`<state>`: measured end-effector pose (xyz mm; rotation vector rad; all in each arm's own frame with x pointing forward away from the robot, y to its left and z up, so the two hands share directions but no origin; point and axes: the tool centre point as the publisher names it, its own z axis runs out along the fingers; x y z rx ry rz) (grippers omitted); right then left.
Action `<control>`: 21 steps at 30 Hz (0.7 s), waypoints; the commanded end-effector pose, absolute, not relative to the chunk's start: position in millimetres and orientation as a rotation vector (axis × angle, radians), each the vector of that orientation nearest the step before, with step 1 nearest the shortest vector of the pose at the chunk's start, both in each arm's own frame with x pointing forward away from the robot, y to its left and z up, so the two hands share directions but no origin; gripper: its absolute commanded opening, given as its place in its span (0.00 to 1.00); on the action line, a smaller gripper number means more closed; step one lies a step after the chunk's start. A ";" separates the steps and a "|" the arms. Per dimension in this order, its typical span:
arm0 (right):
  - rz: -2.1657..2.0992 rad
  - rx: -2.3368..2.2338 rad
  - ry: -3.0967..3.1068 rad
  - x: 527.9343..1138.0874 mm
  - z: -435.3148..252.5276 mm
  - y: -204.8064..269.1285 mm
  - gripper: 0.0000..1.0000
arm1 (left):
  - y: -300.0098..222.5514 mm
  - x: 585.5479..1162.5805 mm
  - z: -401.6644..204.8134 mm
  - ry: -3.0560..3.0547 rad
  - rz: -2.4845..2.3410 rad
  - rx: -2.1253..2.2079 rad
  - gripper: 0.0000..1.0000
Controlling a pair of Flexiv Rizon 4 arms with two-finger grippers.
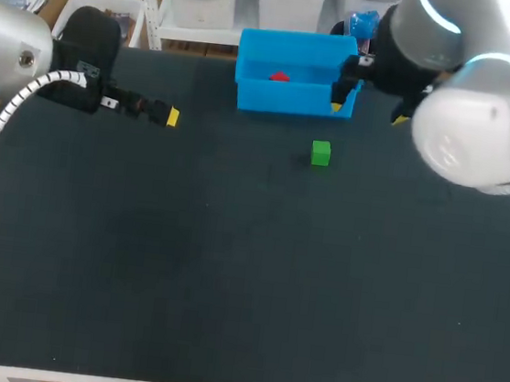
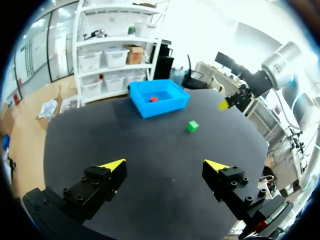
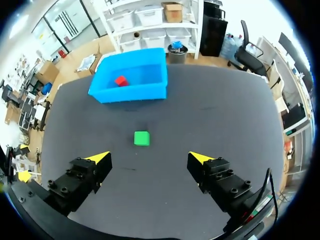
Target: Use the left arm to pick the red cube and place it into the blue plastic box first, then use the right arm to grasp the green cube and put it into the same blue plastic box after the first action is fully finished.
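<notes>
The left gripper [image 2: 165,166] hangs released over the left part of the table [image 1: 227,271]. Its own wrist view shows the fingers spread wide with nothing between them, where the head view gives just one yellow tip. Further right, the red cube [image 1: 279,77] lies inside the blue plastic box [image 1: 284,98] at the table's far edge, and the green cube [image 1: 320,152] sits alone on the table just in front of the box. The right gripper [image 3: 149,157] is half hidden behind its arm in the head view, but its wrist view shows it open and empty, with the green cube ahead between it and the box.
</notes>
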<state>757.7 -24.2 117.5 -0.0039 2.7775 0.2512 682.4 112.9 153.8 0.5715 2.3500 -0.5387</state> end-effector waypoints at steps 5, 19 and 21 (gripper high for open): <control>0.282 -0.029 2.874 773.7 107.1 -16.0 1.00 | 114.1 683.0 153.0 2.346 -0.546 0.575 1.00; 0.282 -0.029 2.874 773.7 107.1 -16.0 1.00 | 114.1 683.0 153.0 2.346 -0.546 0.575 1.00; 0.282 -0.029 2.874 773.7 107.1 -16.0 1.00 | 114.1 683.0 153.0 2.346 -0.546 0.575 1.00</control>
